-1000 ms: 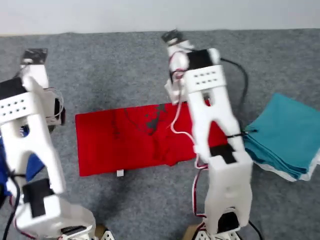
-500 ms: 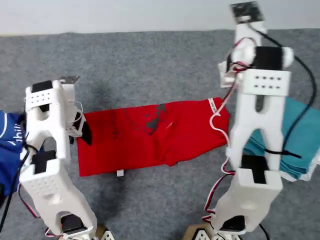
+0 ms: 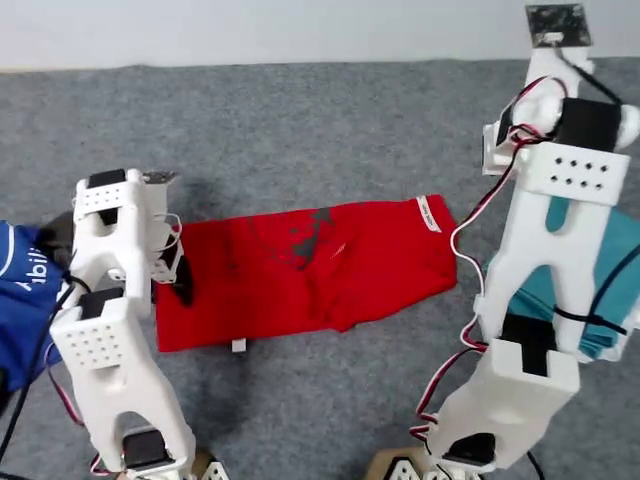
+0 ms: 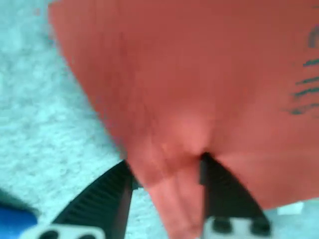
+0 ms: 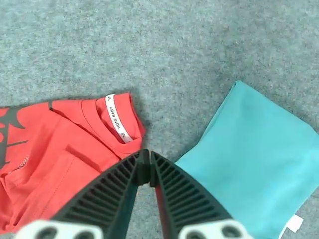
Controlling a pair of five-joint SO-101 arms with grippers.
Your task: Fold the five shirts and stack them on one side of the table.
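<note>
Right arm swung off the red shirt (image 3: 300, 265) and the left moved onto its end. Now the left gripper (image 4: 164, 168) pinches the hem (limp, light cloth, so edges are probably the best grab). The right gripper (image 5: 145, 167) is closed and empty near the teal shirts (image 5: 249, 149). Red shirt lies flat between the arms.

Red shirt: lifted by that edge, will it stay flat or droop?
Probably floppy: the red shirt puckers where the left gripper pinches it. Likely light, being thin, flat cloth. It may drag on the fuzzy table.

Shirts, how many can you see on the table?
3. A red shirt lies in the middle, a blue shirt at the left edge, a teal shirt on the right. More may be hidden under it.
</note>
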